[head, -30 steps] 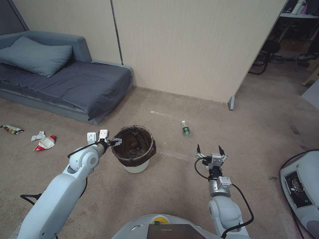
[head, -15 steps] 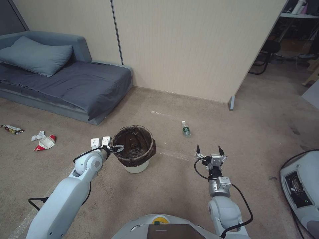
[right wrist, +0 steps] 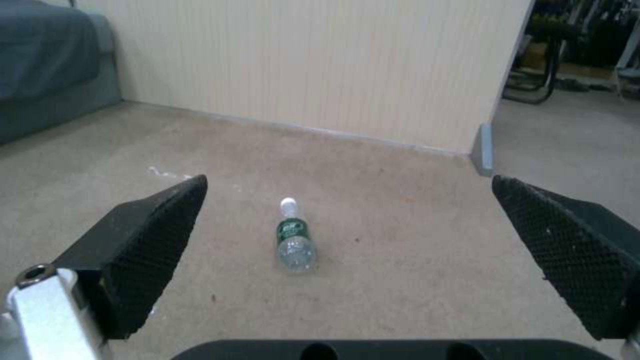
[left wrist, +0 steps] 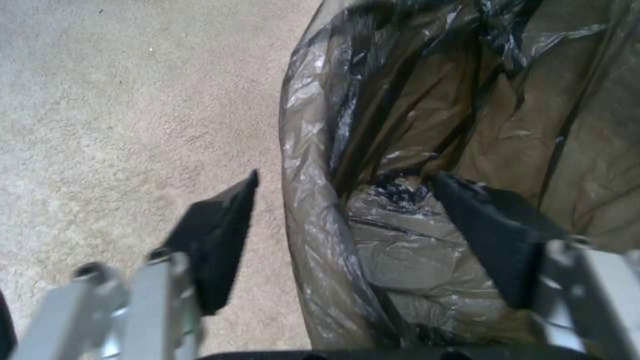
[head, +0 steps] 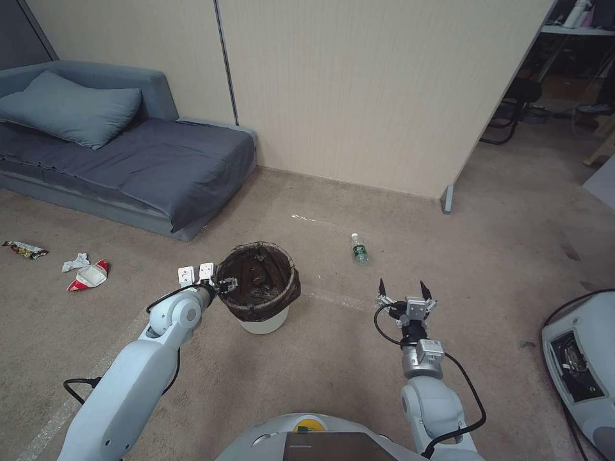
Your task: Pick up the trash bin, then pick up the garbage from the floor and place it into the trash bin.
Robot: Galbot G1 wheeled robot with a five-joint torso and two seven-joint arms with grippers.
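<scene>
**Left claw straddles the bin's rim; bottle lies ahead of the right claw**

The trash bin (head: 259, 288), a white bucket lined with a dark bag folded over its rim, stands on the carpet in front of the robot, near the foot of the grey sofa (head: 122, 153). The left claw (head: 229, 283) sits at the bin's near-left edge. In the left wrist view its two black fingers are spread apart, one finger (left wrist: 217, 245) outside over the carpet and the other inside the bag, with the bagged rim (left wrist: 313, 210) running between them; they do not clamp it.

The right claw (head: 402, 289) hovers above the floor to the right of the bin, fingers wide apart and holding nothing. A clear plastic bottle (head: 359, 248) with a green label lies on its side on the carpet just beyond it, between the claw and the beige wall panel (head: 384, 96).

Well off to the left, a crushed red-and-white cup (head: 86, 275), a crumpled tissue (head: 75, 262) and a snack wrapper (head: 24, 249) lie on the floor.
</scene>
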